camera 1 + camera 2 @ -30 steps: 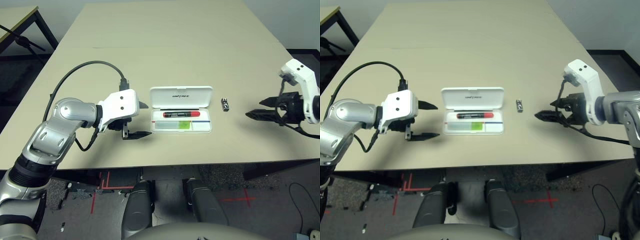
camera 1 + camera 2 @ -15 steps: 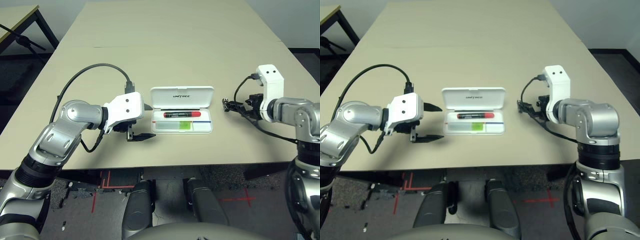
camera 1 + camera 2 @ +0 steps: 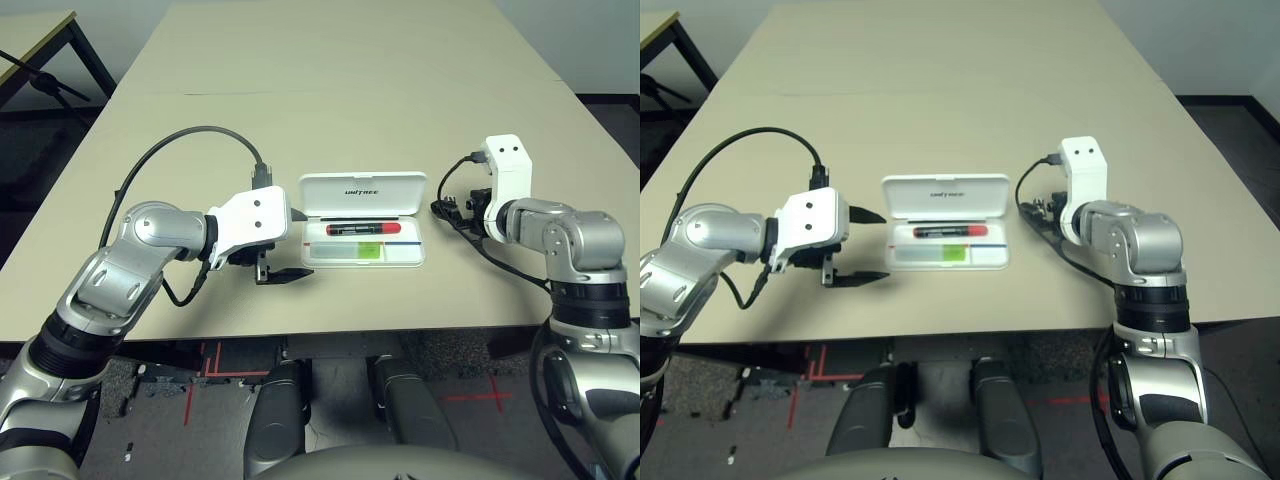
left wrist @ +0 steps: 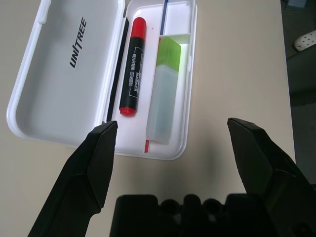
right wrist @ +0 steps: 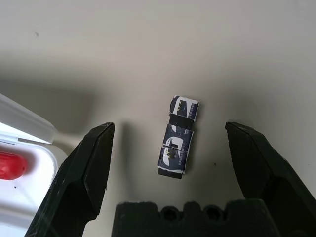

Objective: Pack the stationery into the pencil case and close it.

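Marker and highlighter are packed; the small piece lies between my right jaws, both pairs spread and empty; lid unclosed.

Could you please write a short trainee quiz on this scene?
1. True or false: the pencil case is closed.
2. Which word is printed inside the lid?
3. What lies between the right gripper's open jaws: (a) the marker, (b) the small black-and-white piece, (c) the highlighter?

Key: 1. False; 2. UNITREE; 3. b
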Controlling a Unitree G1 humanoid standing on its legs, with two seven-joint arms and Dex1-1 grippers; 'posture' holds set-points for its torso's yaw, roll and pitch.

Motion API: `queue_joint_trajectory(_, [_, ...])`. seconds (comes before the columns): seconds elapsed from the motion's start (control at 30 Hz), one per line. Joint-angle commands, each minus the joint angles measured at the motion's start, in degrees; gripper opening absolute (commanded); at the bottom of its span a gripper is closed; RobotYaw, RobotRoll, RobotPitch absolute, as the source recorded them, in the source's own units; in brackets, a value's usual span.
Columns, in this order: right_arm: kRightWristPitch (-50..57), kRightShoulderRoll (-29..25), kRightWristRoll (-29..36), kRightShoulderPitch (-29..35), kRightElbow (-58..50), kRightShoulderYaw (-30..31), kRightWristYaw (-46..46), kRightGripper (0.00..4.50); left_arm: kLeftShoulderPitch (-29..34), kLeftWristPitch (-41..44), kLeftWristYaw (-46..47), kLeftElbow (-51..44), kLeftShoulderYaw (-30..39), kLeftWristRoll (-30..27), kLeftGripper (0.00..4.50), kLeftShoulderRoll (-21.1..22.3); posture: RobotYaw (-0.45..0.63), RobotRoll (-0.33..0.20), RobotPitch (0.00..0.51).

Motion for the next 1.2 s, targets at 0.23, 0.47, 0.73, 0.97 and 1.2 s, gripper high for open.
queue_joint_trajectory(0.23, [-2.2,0.6,-1.1,0.9,3.4,1.6,-0.8,4.50,-1.1,1.9,0.3,-1.9,-1.1,0.2,4.48,0.3,-0.03,0.000,0.150])
queue_joint_trajectory(0.47, [-3.4,0.7,-1.4,0.9,5.0,2.1,-0.5,4.50,-1.4,2.0,0.3,-1.8,-1.3,0.3,4.48,0.1,-0.03,0.000,0.146])
queue_joint_trajectory(0.73, [-4.6,0.2,-1.8,0.8,6.3,2.5,0.3,2.04,-1.2,2.4,0.3,-2.3,-1.2,0.2,4.50,0.3,-0.03,0.000,0.143])
queue_joint_trajectory(0.97, [-7.0,-2.3,-2.9,0.7,7.4,4.0,2.6,0.33,-1.3,2.5,0.2,-2.4,-1.4,0.2,4.50,0.4,-0.02,0.000,0.138])
queue_joint_trajectory(1.2, [-18.5,-14.3,-3.7,1.2,7.0,11.2,19.0,0.33,-1.1,1.9,-0.1,-2.0,-1.4,0.3,4.50,0.7,-0.03,0.000,0.138])
